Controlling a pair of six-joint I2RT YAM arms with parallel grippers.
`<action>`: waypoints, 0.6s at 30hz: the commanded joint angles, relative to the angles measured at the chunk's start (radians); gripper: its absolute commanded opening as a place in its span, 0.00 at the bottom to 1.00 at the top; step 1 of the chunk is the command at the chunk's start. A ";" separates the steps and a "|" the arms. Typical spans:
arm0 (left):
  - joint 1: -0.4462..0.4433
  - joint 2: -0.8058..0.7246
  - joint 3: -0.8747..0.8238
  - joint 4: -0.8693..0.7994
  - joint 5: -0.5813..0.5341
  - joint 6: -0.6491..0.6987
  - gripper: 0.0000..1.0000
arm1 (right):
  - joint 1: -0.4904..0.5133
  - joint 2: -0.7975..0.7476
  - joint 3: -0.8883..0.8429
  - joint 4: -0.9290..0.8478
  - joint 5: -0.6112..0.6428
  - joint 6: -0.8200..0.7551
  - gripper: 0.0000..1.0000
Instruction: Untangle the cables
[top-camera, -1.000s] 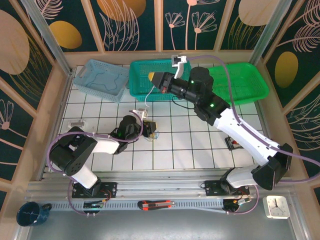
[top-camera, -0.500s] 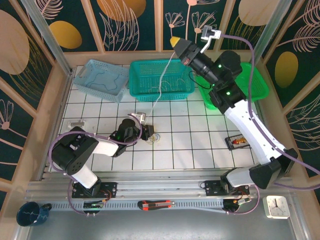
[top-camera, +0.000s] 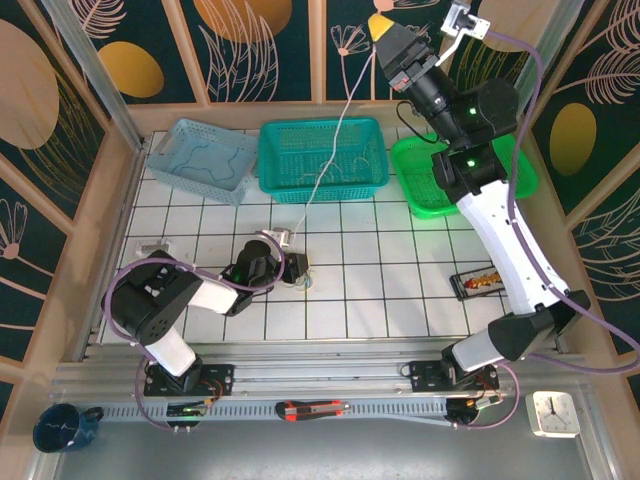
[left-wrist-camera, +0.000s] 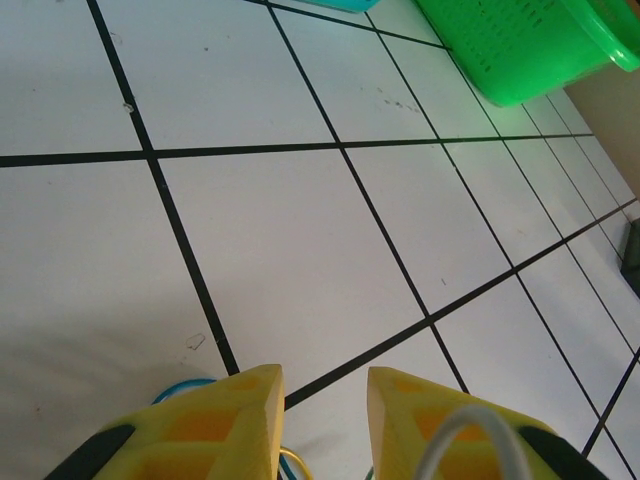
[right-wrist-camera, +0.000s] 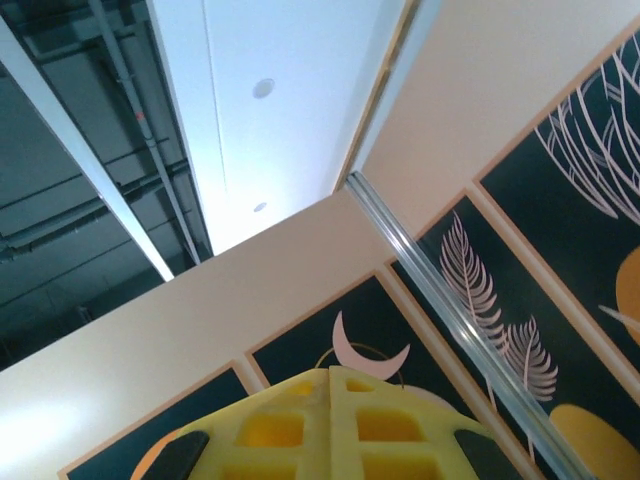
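one white cable (top-camera: 335, 140) runs from the knot of cables (top-camera: 306, 282) on the tiles up to the right gripper (top-camera: 383, 28), which pinches it high up. left gripper (left-wrist-camera: 320, 390) is at the knot, fingers slightly apart, can't tell if it's clamping. thin, limp, light wires; probably best grabbed close to the knot.

The top camera looks down from above and behind me over the whole table (top-camera: 380, 290). The camera behind my left pincer (left-wrist-camera: 322, 388) sits low and close over it, facing the green basket (left-wrist-camera: 520, 50), which both views share. My right wrist camera aims up at the ceiling (right-wrist-camera: 280, 120) and leaf panels (right-wrist-camera: 560, 200).
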 joint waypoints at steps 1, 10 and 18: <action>-0.004 0.022 -0.016 0.050 0.020 -0.015 0.29 | -0.031 0.022 0.063 0.109 -0.019 0.037 0.00; -0.003 0.026 -0.035 0.069 0.021 -0.026 0.29 | -0.114 0.131 0.278 0.177 -0.042 0.089 0.00; -0.003 0.027 -0.041 0.076 0.020 -0.030 0.28 | -0.187 0.221 0.404 0.223 -0.024 0.195 0.00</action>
